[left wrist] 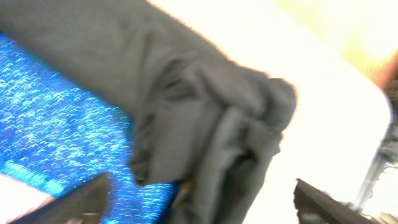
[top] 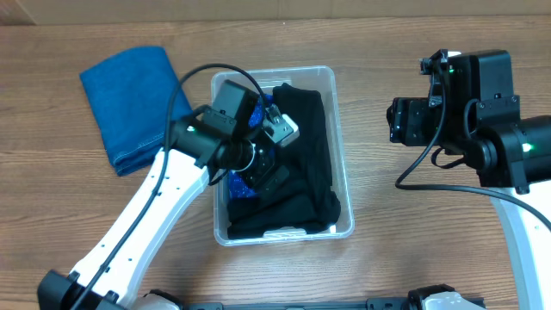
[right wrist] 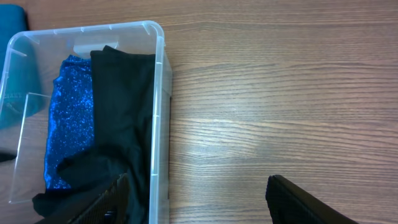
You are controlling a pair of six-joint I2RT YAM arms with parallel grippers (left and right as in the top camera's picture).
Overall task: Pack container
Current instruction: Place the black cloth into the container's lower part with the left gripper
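Hanging low over the container [top: 338, 146], the left claw [left wrist: 202, 204] sits right above it, jaws spread wide, nothing pinched. From the left wrist view a bunched black cloth [left wrist: 211, 143] fills the space ahead of the two fingertips [left wrist: 81, 200], and a sparkly blue cloth [left wrist: 56, 124] shows under it on the left. It's blurred there, so I can't tell whether the fingertips touch the fabric.

The container stands in the middle of the wooden surface [top: 387, 250], long side running away from the robot. The black cloth covers most of its floor and lies along the right wall, while the sparkly blue one peeks out along the left side.

Over on the right, the right claw [right wrist: 208, 199] hovers above bare wood, well apart from the container, jaws parted and holding nothing. Its camera looks along the container's wall.

Out on the surface to the container's left lies a folded plain blue cloth [top: 129, 103], just beside the left arm and clear of the rim
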